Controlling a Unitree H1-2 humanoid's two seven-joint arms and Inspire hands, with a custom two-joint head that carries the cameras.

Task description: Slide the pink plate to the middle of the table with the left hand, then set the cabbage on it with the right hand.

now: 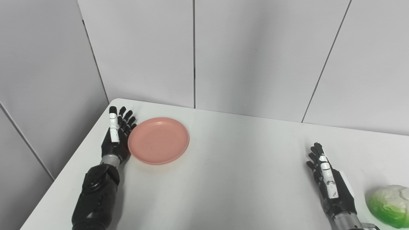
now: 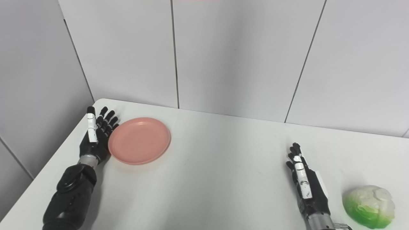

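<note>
My left hand (image 1: pixel 115 135) stood open and empty, seemingly touching the pink plate (image 1: pixel 158 140); next it needed a sideways push. Right hand (image 2: pixel 306 188) waited open beside the cabbage (image 2: pixel 369 206).

I'm seeing my left hand (image 1: pixel 115 137) and right hand (image 1: pixel 332 187): black with white finger plates, silver wrist collars, glossy black forearms.

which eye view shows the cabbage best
The right eye view: the whole cabbage sits inside the frame, beside the open right hand but apart from it. In the left eye view it sits at the right edge, which seems to clip it slightly.
</note>
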